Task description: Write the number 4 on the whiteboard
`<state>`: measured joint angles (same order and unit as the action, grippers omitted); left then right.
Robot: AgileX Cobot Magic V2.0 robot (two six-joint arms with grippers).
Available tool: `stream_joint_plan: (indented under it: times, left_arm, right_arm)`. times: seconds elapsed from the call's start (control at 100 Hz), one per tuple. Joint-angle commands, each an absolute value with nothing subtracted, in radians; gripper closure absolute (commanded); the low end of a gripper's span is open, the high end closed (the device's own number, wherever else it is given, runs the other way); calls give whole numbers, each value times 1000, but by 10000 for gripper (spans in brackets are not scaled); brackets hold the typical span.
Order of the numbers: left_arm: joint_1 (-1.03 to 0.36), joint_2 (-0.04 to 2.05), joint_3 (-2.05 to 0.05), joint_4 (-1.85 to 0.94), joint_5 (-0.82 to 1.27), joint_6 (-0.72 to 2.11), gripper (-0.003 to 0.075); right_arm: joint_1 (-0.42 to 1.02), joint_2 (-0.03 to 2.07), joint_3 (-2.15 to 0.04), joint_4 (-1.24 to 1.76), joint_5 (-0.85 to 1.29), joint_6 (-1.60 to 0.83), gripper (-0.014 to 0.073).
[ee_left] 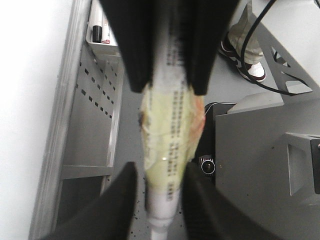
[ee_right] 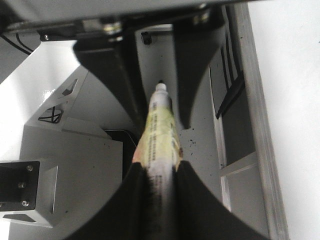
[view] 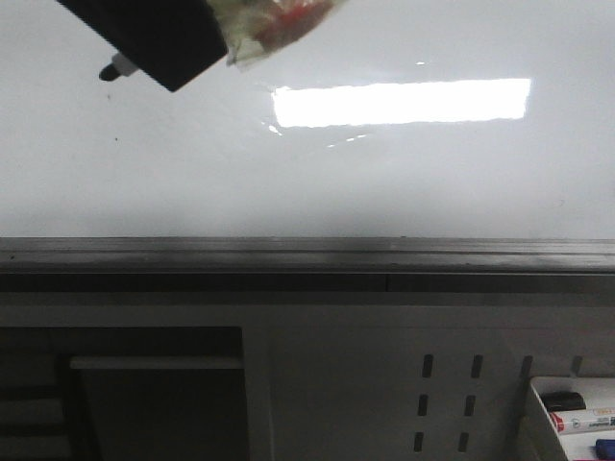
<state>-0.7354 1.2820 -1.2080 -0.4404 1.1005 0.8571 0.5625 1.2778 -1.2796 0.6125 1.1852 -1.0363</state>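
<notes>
The whiteboard (view: 384,182) is glossy white with a grey edge rail (view: 307,252) and reflects a bright light. No number 4 shows on it. A white marker (ee_left: 167,150), wrapped in yellowish tape, is held off the board. My right gripper (ee_right: 160,172) is shut on its body. My left gripper (ee_left: 160,200) straddles the tip end, its fingers (ee_left: 120,200) standing slightly apart from the barrel. In the front view the left gripper (view: 135,60) is at the top left, with the dark marker tip (view: 109,70) poking out and the tape (view: 279,24) to its right.
A grey perforated panel (view: 452,394) lies below the rail. A white tray (view: 567,418) with spare markers sits at the lower right. A dark shelf opening (view: 154,403) is at the lower left. A person's shoes (ee_left: 250,65) and a cable show in the left wrist view.
</notes>
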Motion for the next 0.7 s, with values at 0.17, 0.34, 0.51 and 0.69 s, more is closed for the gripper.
stream_joint_plan:
  times: [0.17,0.34,0.51,0.69]
  left_arm:
    - [-714,1210,-1242,-466,1051,795,284]
    - [-640,1105,-1204,-449,1053,736,303]
    - [-518,946,-1047,-449,1005,713,303]
    - [-375,764,-841,-458,909,663,303]
  right_arm:
    - [566,1228,-1312,498,1157,-929,640]
    - [566,1151,-1304,225,1163,-630,640]
    - [515,1017,-1171,141,1039,-455,640]
    - [447,891,-956,143,876,-427,640]
